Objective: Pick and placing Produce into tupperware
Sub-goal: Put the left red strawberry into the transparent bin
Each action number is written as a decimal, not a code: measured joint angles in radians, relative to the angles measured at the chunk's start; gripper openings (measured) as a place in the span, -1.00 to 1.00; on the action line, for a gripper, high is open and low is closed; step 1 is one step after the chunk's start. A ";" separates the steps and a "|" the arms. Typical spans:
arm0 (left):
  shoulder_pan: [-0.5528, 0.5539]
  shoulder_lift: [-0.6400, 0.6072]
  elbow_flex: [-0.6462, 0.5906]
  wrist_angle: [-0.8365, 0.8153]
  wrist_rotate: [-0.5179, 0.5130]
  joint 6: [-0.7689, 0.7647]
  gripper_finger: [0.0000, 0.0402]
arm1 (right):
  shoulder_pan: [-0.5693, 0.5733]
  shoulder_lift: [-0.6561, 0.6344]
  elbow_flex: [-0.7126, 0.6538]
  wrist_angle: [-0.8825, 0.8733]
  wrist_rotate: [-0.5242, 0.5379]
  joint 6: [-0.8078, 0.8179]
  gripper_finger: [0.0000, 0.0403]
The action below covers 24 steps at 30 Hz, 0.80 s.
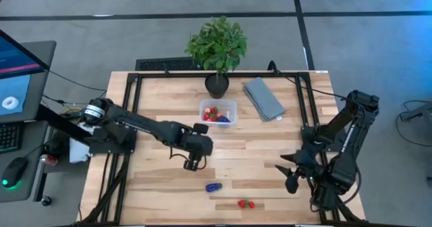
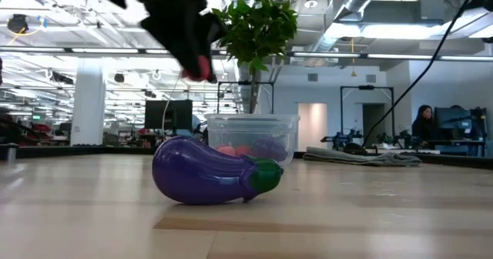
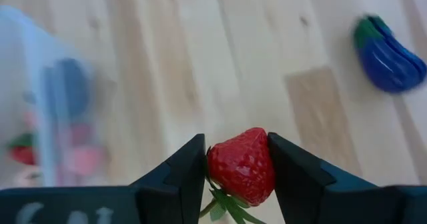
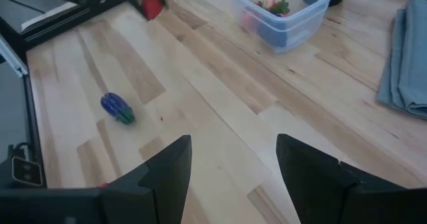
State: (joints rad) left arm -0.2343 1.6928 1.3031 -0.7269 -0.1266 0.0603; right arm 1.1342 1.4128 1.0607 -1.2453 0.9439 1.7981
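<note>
My left gripper [image 1: 192, 162] hangs over the table's middle, near side of the clear tupperware [image 1: 218, 113], shut on a red strawberry [image 3: 241, 165]. The low view shows it raised above the table [image 2: 202, 65]. The tub [image 4: 281, 12] holds red pieces, a strawberry and something blue-purple. A purple toy eggplant with a green top [image 1: 213, 186] lies on its side on the wood, large in the low view [image 2: 212, 178]. Two small red pieces [image 1: 246, 203] lie near the table's near edge. My right gripper [image 4: 233, 147] is open, raised at the table's right side [image 1: 291, 174]. My left gripper pinches the strawberry by its red body [image 3: 220, 161], one finger [image 3: 183, 167] on each flank, coming from above. The green leafy top [image 3: 223, 207] lies back between the fingers and the tip points away. The strawberry is lifted clear of the table.
A potted green plant [image 1: 217, 51] stands at the far edge just behind the tub. A folded grey cloth [image 1: 263, 97] lies right of the tub. Bare wood spreads between the tub and the eggplant. A dark frame runs along the table's sides.
</note>
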 joint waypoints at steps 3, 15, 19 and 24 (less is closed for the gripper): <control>0.032 -0.011 0.017 -0.003 -0.022 0.020 -0.33 | 0.012 0.000 0.000 -0.001 0.000 0.006 0.21; 0.177 -0.103 0.037 0.051 -0.081 0.038 -0.33 | 0.033 0.000 0.000 -0.008 -0.001 0.008 0.21; 0.226 -0.138 0.037 0.086 -0.084 0.053 -0.33 | 0.033 0.000 0.000 -0.025 0.000 0.008 0.21; 0.281 -0.160 0.037 0.130 -0.085 0.078 -0.33 | 0.021 0.000 -0.001 -0.038 0.000 0.008 0.21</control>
State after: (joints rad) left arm 0.0466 1.5324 1.3403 -0.5967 -0.2115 0.1385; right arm 1.1555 1.4124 1.0600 -1.2832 0.9440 1.8061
